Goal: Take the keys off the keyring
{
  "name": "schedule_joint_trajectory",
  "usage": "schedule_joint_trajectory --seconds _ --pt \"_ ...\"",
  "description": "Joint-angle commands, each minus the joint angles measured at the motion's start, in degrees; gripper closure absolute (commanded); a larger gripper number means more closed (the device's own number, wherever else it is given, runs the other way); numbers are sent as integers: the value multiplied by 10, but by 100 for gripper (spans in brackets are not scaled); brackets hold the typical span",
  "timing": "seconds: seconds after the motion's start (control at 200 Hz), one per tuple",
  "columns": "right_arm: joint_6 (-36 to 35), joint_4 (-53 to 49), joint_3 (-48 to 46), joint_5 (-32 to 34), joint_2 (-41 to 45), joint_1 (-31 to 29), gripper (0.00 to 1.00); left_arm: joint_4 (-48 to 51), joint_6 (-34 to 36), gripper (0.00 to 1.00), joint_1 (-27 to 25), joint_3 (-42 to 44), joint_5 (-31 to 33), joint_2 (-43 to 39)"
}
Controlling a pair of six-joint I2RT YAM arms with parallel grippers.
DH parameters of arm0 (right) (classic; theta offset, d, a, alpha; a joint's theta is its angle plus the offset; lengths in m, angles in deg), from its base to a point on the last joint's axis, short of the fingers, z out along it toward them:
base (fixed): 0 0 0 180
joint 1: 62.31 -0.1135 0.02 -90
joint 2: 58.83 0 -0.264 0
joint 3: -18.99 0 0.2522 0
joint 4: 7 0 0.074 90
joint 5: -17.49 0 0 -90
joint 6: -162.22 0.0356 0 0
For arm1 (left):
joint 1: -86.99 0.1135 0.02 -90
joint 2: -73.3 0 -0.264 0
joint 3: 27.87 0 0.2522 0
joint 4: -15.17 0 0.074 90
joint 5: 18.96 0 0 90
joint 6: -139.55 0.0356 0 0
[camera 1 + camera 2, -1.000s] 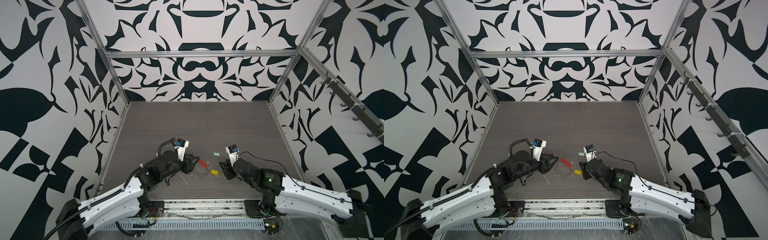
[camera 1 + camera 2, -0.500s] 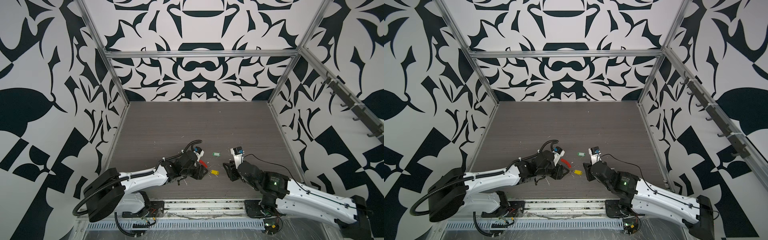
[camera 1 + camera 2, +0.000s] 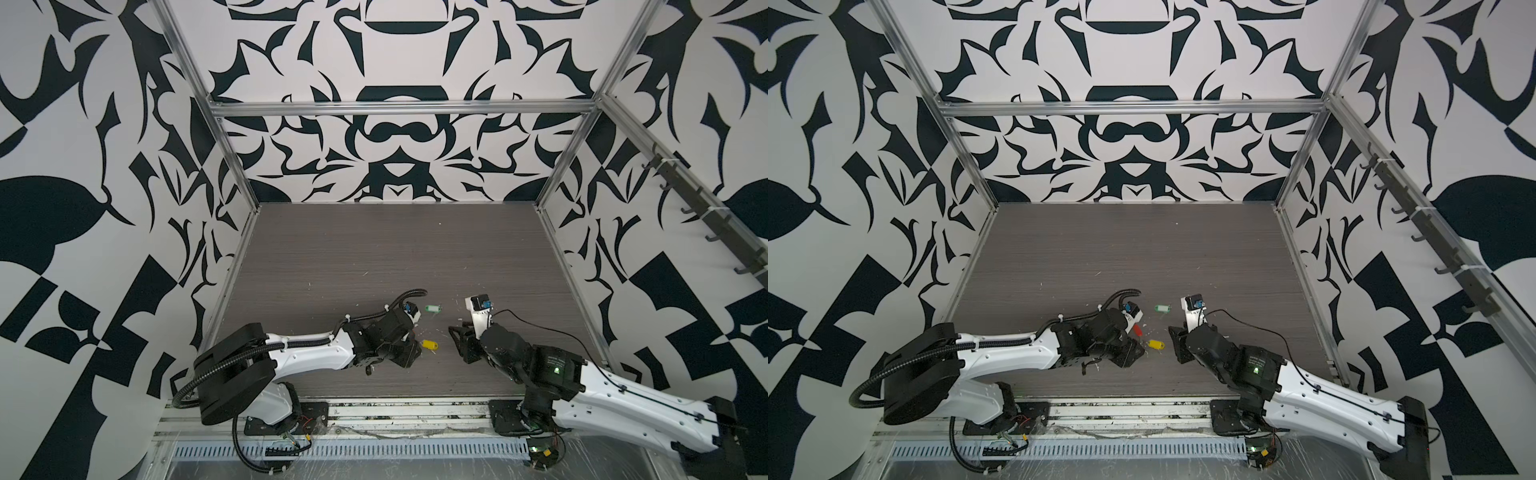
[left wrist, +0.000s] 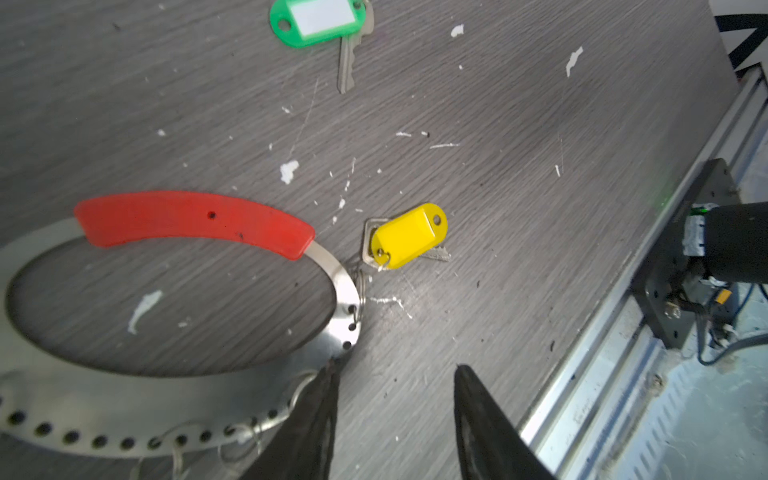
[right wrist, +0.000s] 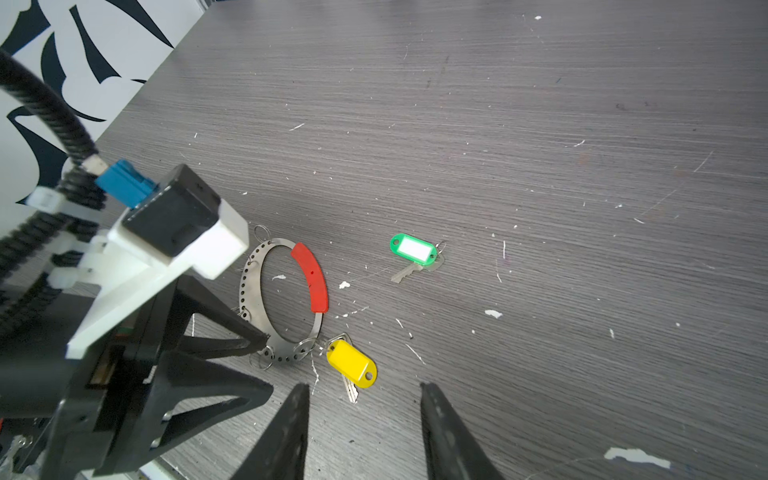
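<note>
Leftmost, near the bench's front edge, the left hand is parted and empty, one fingertip just above the keyring. It looks a thin, stiff, slippery band, best pinned flat. The red strip sleeves it. The light yellow key lies just beside; pinch its tag. The green key lies apart. The right hand hovers parted, empty.

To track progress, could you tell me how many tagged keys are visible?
2: green-tagged metal key, apart from the perforated grey metal hoop; yellow-tagged key, beside its rim. Others may be hidden.
</note>
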Motion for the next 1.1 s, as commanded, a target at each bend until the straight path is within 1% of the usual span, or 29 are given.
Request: schedule_joint_trajectory --seconds 0.0,0.205,0.535,1.1 --pt "4 1 -3 5 12 3 54 10 13 53 -2 -19 7 15" --pt "5 -6 -7 9 28 6 53 7 24 57 -2 -31 -3 36" --pt "4 -9 -2 5 32 11 53 23 40 66 -2 -47 8 60" --pt "7 -20 -2 -2 54 16 53 29 67 73 -2 -67 29 91"
